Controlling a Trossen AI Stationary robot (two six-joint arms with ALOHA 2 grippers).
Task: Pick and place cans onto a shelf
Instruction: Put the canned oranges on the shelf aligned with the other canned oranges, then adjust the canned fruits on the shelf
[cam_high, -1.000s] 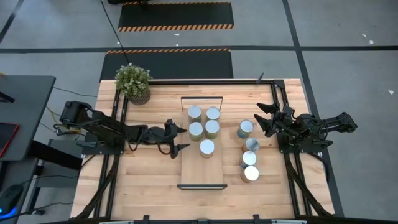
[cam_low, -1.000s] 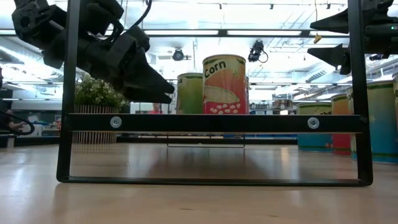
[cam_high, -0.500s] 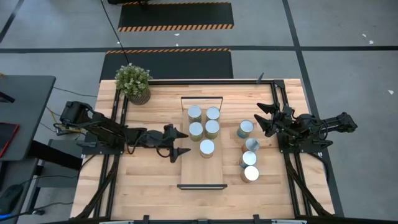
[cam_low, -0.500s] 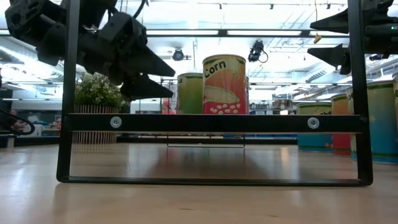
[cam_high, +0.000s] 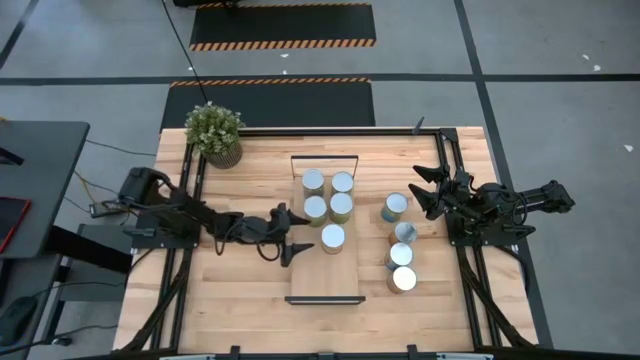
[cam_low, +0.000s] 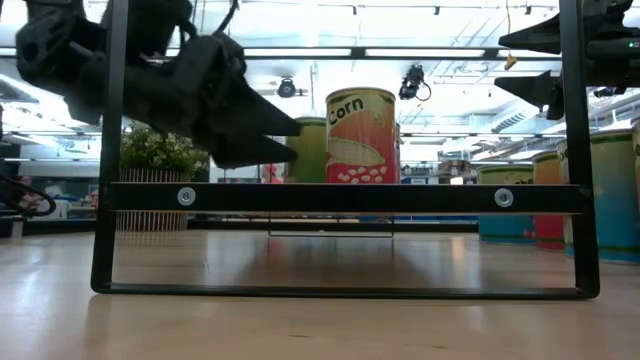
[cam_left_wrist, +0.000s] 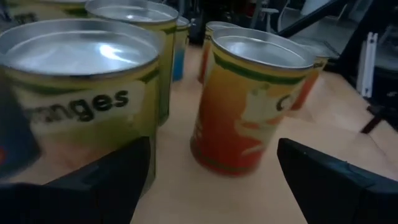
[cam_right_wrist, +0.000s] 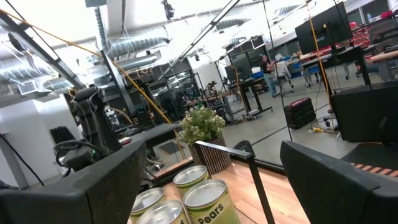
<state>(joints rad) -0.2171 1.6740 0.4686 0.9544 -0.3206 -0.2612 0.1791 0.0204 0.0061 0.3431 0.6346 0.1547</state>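
Oranges can (cam_left_wrist: 81, 99) cut off at the left wrist picture's edge, rear cans (cam_left_wrist: 181, 37) mostly hidden behind nearer ones

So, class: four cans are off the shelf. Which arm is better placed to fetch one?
Right. The right gripper, open, hovers beside the loose cans; the left gripper is across the shelf.

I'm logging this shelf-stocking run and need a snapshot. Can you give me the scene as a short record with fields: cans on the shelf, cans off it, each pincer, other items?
cans on shelf: five on the shelf, four in a square block plus one corn can nearer the front
cans off shelf: four on the table right of the shelf
left pincer: open, empty, at the shelf's left edge beside the corn can
right pincer: open, empty, right of the loose cans
other items: potted plant at the table's back left corner
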